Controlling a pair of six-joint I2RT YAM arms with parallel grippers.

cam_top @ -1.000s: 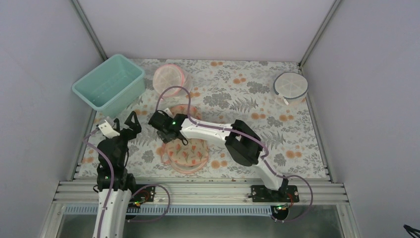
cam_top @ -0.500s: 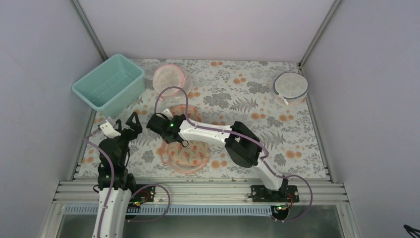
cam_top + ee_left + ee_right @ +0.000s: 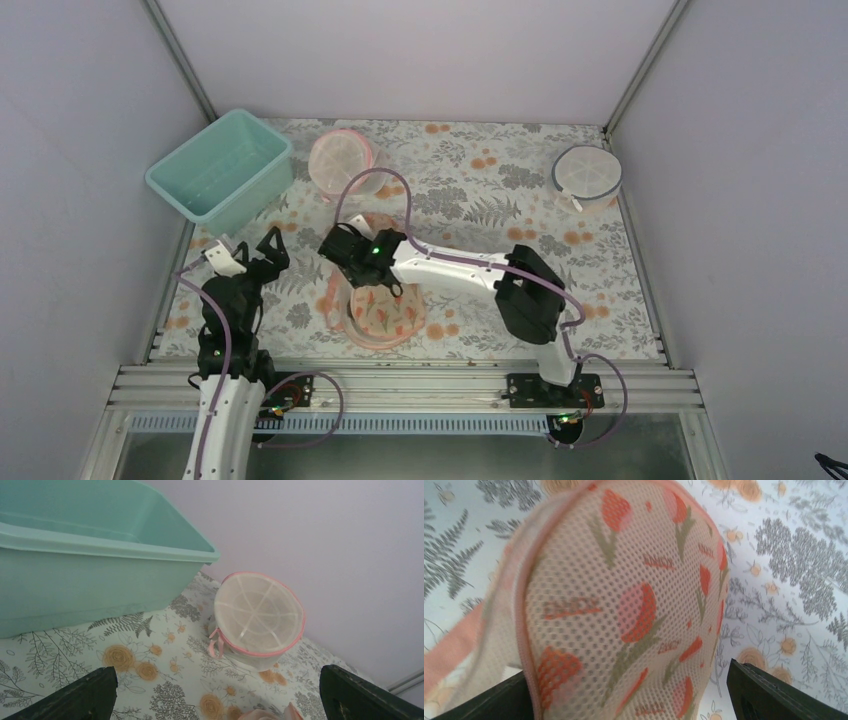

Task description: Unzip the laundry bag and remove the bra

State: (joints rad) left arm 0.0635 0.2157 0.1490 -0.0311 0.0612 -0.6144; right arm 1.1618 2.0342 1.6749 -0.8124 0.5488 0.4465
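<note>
The peach laundry bag [image 3: 385,312] with orange-red flowers lies near the table's front, left of centre. My right gripper [image 3: 352,274] hangs over its far-left end. In the right wrist view the bag [image 3: 634,605] fills the middle and left of the frame, its pink zip edge [image 3: 521,645] on the left, between the wide-open fingers [image 3: 774,690]; the right gripper [image 3: 631,695] is open. My left gripper [image 3: 258,252] is open and empty, raised left of the bag; it also shows in the left wrist view [image 3: 215,695]. The bra is hidden.
A teal bin [image 3: 220,170] stands at the back left, also in the left wrist view [image 3: 75,555]. A white mesh pod with pink rim [image 3: 342,158] sits beside it and shows again [image 3: 259,615]. A white mesh pod with grey rim [image 3: 587,175] sits at the back right.
My right gripper and its arm have shifted right over the bag, and the bag's left side looks drawn in. The left arm has barely moved.
</note>
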